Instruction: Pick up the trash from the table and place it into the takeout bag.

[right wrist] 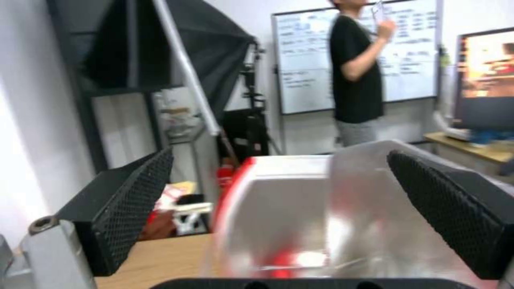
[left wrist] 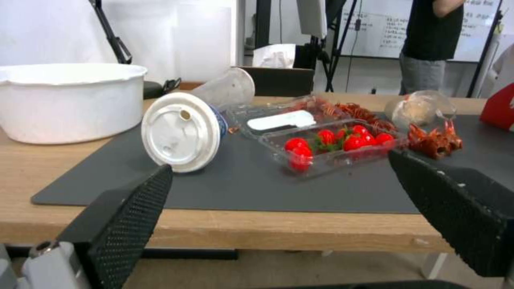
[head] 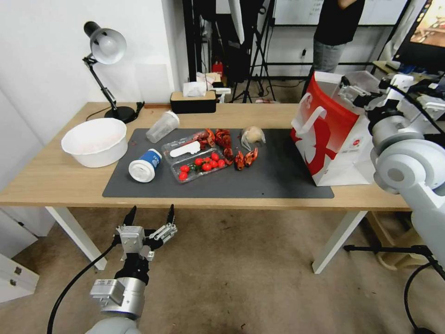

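Left tool [head: 149, 214] is held in front of the desk [head: 55, 178] edge, fingers apart. On the mat's left part, the lidded cup [head: 144, 165] lies toppled: light, likely rolls, best pinched across its body. Right tool [right wrist: 278, 224], fingers spread with nothing between them, hovers over the takeout bag [head: 331, 139].

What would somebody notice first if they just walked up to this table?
Probably the tall red and white takeout bag standing at the right end of the dark mat, with the right gripper at its open top. Next, the red tomatoes in a clear tray mid-mat, beside crayfish shells.
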Robot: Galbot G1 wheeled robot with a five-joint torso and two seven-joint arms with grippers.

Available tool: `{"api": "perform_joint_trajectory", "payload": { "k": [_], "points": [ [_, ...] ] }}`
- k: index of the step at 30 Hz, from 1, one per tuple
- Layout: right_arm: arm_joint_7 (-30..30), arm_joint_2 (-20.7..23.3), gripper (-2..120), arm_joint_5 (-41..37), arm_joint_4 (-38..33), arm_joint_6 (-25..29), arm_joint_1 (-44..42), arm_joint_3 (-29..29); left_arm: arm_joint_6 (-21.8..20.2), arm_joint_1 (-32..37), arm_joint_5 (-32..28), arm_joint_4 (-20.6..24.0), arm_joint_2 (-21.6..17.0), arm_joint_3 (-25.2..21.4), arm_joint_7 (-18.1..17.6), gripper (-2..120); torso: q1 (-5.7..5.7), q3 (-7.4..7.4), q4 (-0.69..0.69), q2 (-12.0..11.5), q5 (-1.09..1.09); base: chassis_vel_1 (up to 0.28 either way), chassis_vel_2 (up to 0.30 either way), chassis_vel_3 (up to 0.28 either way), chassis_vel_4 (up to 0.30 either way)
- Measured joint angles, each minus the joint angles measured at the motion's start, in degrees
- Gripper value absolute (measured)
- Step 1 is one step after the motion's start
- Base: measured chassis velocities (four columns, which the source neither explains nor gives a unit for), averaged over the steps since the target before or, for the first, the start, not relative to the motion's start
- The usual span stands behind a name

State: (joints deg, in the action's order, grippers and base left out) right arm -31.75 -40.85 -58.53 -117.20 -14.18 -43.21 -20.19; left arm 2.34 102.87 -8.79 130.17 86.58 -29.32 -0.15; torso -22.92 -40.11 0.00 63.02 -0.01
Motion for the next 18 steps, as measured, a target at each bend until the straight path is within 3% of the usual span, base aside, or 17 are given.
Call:
{"api": "perform_joint_trajectory", "payload": {
  "k": [7,13,18],
  "points": [
    [4.55,-0.48,100,0.29,-4.08,2.73,-4.58,-1.43,0.24,-0.09,-0.09,-0.27,-0.12,-0.13,-0.01,100,0.0,0.0,0.0,0.0,0.0,0.0,0.0,0.0,0.0],
    [11.0,-1.46,100,3.11,-9.69,6.98,-17.58,-6.3,0.5,-0.67,-0.52,-1.02,-0.33,-0.25,0.15,100,0.0,0.01,-0.02,0.0,0.01,0.0,0.0,0.0,0.0],
    [13.38,-2.29,100,5.47,-11.96,9.14,-23.55,-8.08,0.54,-0.95,-0.65,-1.34,-0.34,-0.26,0.22,100,0.01,0.01,-0.01,0.01,0.0,0.0,0.0,0.0,0.0]
  ]
}}
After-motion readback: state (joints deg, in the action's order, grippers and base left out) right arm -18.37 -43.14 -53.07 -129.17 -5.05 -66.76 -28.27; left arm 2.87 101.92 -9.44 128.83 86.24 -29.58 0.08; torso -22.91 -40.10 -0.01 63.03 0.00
